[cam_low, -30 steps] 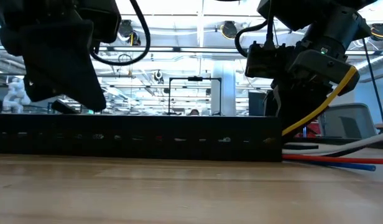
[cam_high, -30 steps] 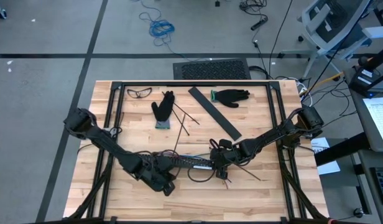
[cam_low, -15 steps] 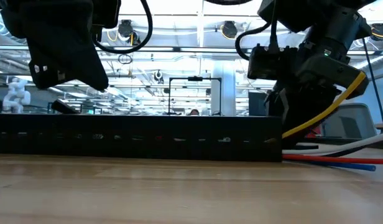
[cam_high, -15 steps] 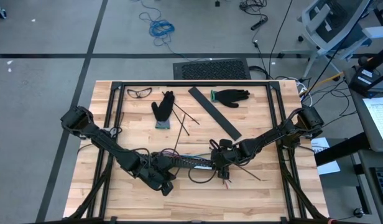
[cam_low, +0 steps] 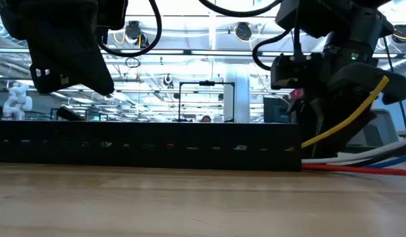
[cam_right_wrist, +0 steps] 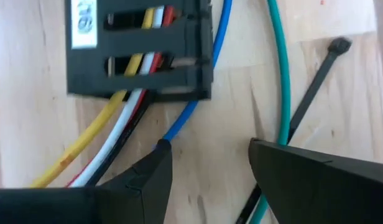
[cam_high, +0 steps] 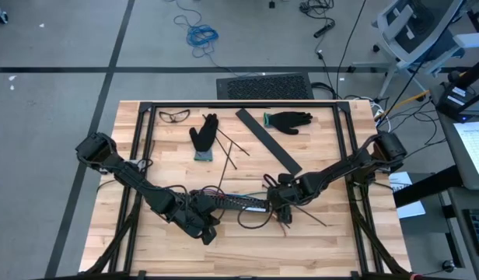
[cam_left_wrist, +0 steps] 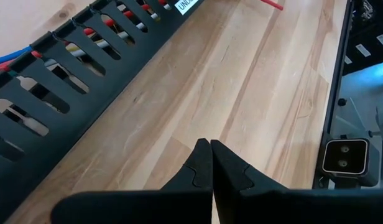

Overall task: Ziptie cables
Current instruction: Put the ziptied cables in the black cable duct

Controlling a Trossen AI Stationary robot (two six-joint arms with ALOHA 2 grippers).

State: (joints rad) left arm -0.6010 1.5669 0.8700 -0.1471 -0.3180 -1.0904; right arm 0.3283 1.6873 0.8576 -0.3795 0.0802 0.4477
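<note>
The cables [cam_right_wrist: 138, 62] lie inside the black slotted strip [cam_high: 236, 201]. The right gripper [cam_right_wrist: 207, 168] hangs over its end, fingers apart, holding nothing. The left gripper [cam_left_wrist: 210, 149] is clenched shut, empty.

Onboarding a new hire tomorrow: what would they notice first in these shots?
Probably the coloured cables spilling out of the end of the black slotted strip near the table's front middle, with the right gripper open just above them and a black zip tie lying beside. The left gripper sits shut at the strip's other end. At the back of the table lie two black gloves and safety glasses.
</note>
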